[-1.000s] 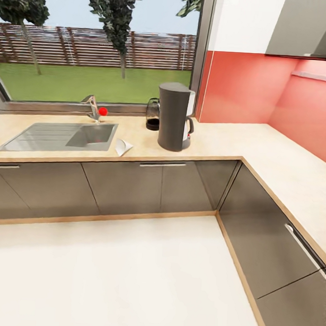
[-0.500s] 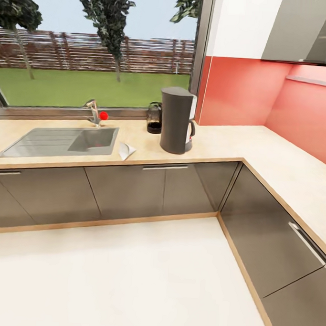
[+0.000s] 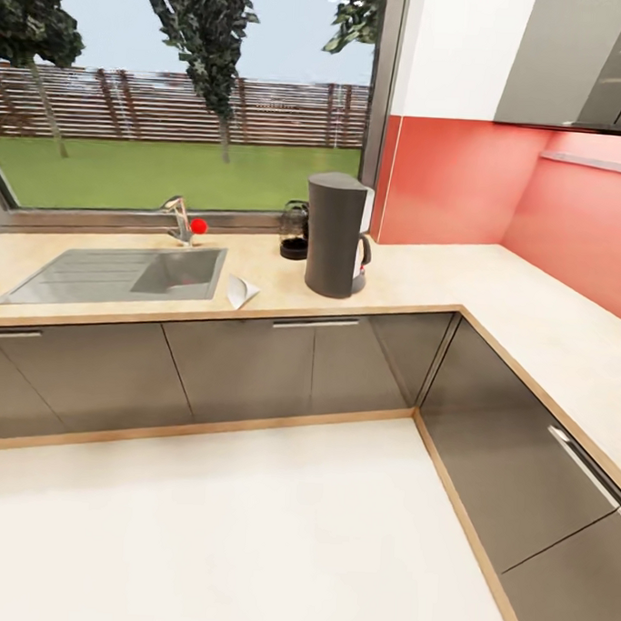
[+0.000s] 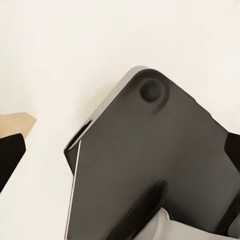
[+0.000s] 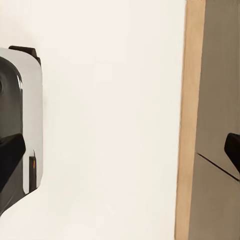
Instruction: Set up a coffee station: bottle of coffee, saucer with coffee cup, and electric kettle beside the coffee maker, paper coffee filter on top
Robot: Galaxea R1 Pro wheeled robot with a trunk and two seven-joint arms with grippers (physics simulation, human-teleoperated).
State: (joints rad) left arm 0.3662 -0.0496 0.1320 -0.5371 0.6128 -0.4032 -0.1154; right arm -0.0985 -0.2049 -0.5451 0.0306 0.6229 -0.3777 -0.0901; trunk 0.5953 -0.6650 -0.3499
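The charcoal coffee maker [image 3: 336, 235] stands upright on the beige kitchen countertop [image 3: 422, 275], right of the sink. The electric kettle [image 3: 295, 229], glass with a dark base, sits just behind it to the left, by the window. A white paper coffee filter [image 3: 241, 291] lies near the counter's front edge, between sink and coffee maker. The bottle of coffee, saucer and coffee cup are out of view. My left gripper [image 4: 120, 155] hangs open over my dark base and the pale floor. My right gripper [image 5: 120, 152] is open too, above the floor beside a cabinet plinth, holding nothing.
A steel sink [image 3: 121, 273] with a faucet [image 3: 179, 217] and red knob [image 3: 198, 225] is set into the counter's left part. The counter turns a corner and runs along the red wall [image 3: 570, 224]. Dark grey cabinet fronts [image 3: 244, 366] line both runs above pale floor [image 3: 226, 525].
The whole head view has shifted slightly, so the camera moved: the counter and coffee maker now sit a little lower in the picture. Nothing on the counter has moved.
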